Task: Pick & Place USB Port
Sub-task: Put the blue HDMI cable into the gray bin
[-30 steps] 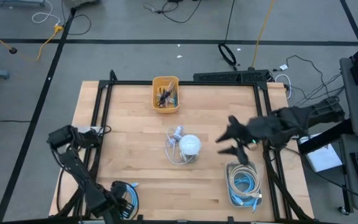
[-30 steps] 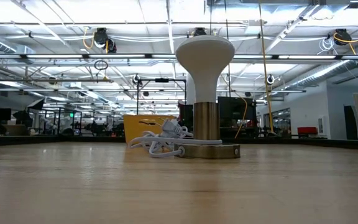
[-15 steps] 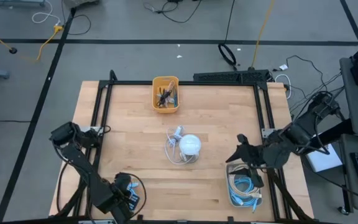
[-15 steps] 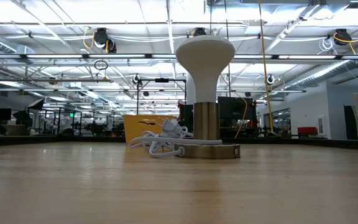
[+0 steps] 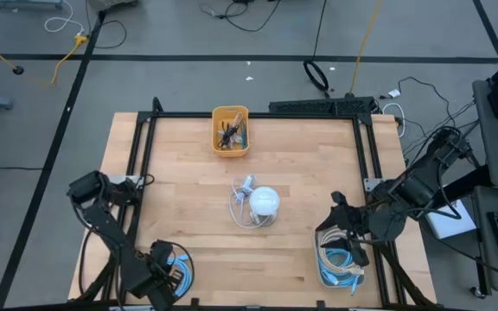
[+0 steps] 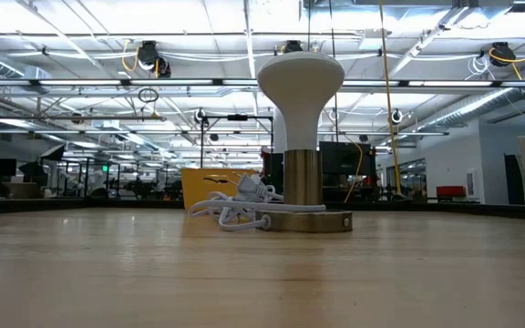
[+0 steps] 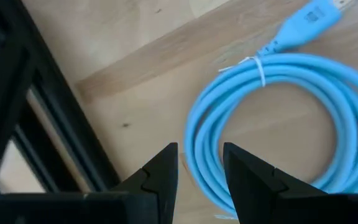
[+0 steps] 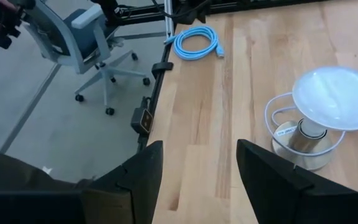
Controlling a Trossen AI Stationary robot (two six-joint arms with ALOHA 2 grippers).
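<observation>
A coiled blue USB cable (image 7: 278, 118) lies flat on the wooden table at the near left corner; it also shows in the high view (image 5: 180, 273). My left gripper (image 5: 158, 278) points down over the coil's edge. Its fingers are open by a narrow gap (image 7: 201, 152), and the coil's strands run under that gap. I cannot tell whether they touch. My right gripper (image 5: 334, 223) is open and empty (image 8: 199, 149) over the far end of a white bin (image 5: 318, 259) that holds coiled blue cables (image 5: 342, 257).
A white-shaded lamp (image 5: 264, 202) with a loose white cord (image 5: 242, 204) stands mid-table; it also shows in the low view (image 6: 301, 137). A yellow bin (image 5: 230, 130) of small items stands at the far edge. A black frame rail (image 7: 48, 118) runs beside the blue coil.
My right gripper has gone from over the table right of the lamp toward the near right, to above the white bin, its arm folding back. My left gripper has stayed over the blue coil.
</observation>
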